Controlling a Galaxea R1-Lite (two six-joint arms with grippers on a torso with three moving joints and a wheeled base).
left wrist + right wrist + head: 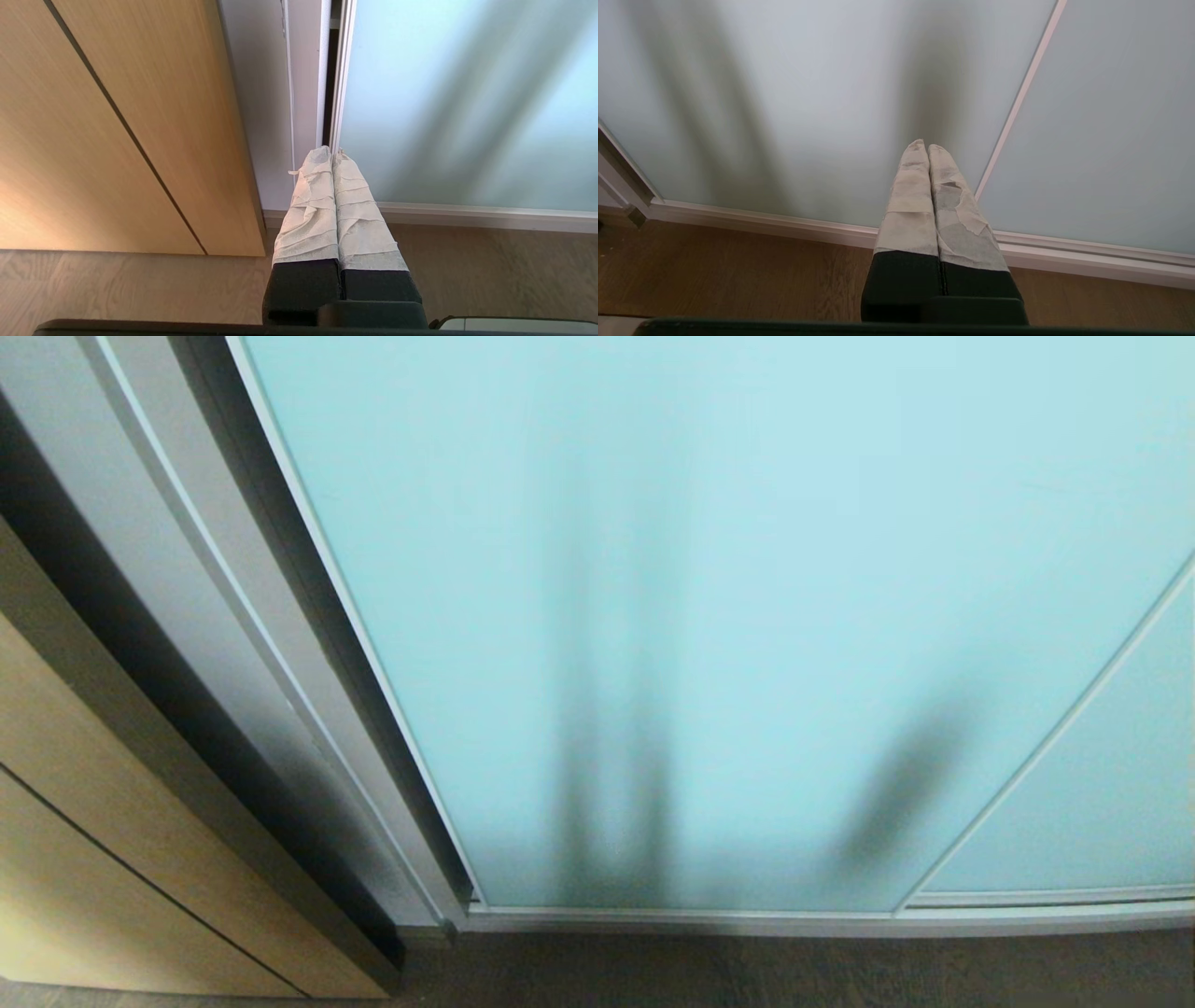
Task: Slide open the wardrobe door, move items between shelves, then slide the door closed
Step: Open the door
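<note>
The sliding wardrobe door (747, 616) is a frosted pale aqua glass panel in a thin silver frame, filling the head view and standing slightly open. Neither arm shows in the head view; only their shadows fall on the glass. My left gripper (332, 151) is shut with nothing in it, pointing at the door's left frame edge (340, 84), a short way off. My right gripper (923, 145) is also shut and empty, aimed at the door glass (808, 93) near the seam (1017, 102) with the neighbouring panel. The items and the shelves are hidden behind the door.
A light wooden panel (112, 821) stands to the left of the wardrobe's grey side frame (233, 616). A second glass panel (1102, 784) overlaps on the right. The bottom track (794, 921) runs along the wooden floor (747, 971).
</note>
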